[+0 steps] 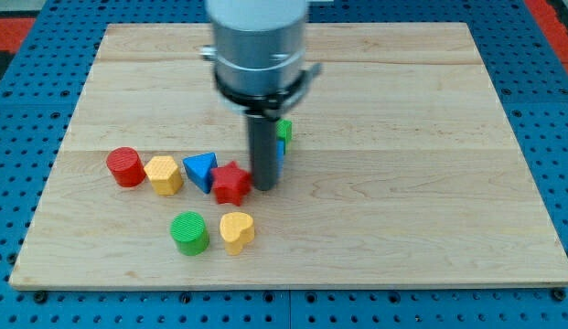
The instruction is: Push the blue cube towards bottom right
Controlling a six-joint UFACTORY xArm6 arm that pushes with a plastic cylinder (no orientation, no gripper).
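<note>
My tip [264, 187], a bare rod holding nothing, stands just left of the blue cube [280, 157], mostly hidden behind the rod, so a careless shove risks dragging the touching red star [231, 184] or clipping the green block [284, 131] beyond.

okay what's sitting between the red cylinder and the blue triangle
In the camera view, one yellow hexagonal block sits between the red cylinder and the blue triangle.
</note>
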